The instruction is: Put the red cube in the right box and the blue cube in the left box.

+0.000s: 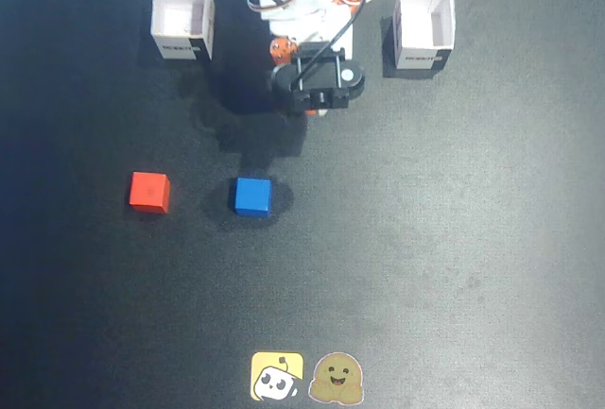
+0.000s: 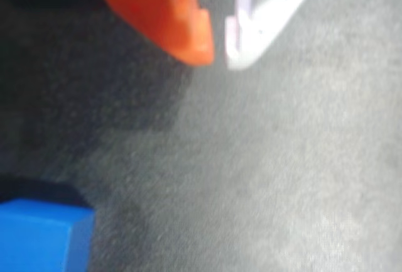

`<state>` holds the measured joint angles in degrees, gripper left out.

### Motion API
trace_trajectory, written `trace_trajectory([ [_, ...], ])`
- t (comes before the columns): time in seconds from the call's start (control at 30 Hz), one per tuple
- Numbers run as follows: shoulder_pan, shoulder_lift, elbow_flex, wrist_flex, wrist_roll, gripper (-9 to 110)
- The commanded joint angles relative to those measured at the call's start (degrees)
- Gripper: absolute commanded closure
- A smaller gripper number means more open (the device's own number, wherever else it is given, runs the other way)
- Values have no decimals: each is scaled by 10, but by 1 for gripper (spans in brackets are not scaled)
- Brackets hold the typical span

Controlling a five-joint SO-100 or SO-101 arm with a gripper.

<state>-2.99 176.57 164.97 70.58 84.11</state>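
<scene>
On the dark bench [image 1: 454,267], 2 cartoon stickers [image 1: 307,377] sit nearest. Beyond them lie the small matte orange-red cube [image 1: 149,191] and bright blue cube [image 1: 253,195], apart; both look light, rigid, best pinched across flat opposite faces. The gripper [image 2: 218,55] hangs nearly closed, empty. Farthest, 2 white card boxes [image 1: 182,18] [image 1: 423,27] carry unreadable lettering.

Dark matte tabletop [image 1: 454,239], unevenly lit
</scene>
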Motion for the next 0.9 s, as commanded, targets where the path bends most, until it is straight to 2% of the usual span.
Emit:
trace_trajectory([
  [0.0,23,-9,-33,-20,-23,101],
  [0.17,68,-225,-131,-105,-87,101],
  [0.37,137,-448,-280,-147,-167,101],
  [0.5,159,-504,-313,-177,-179,101],
  [0.87,243,-507,-303,-223,-193,101],
])
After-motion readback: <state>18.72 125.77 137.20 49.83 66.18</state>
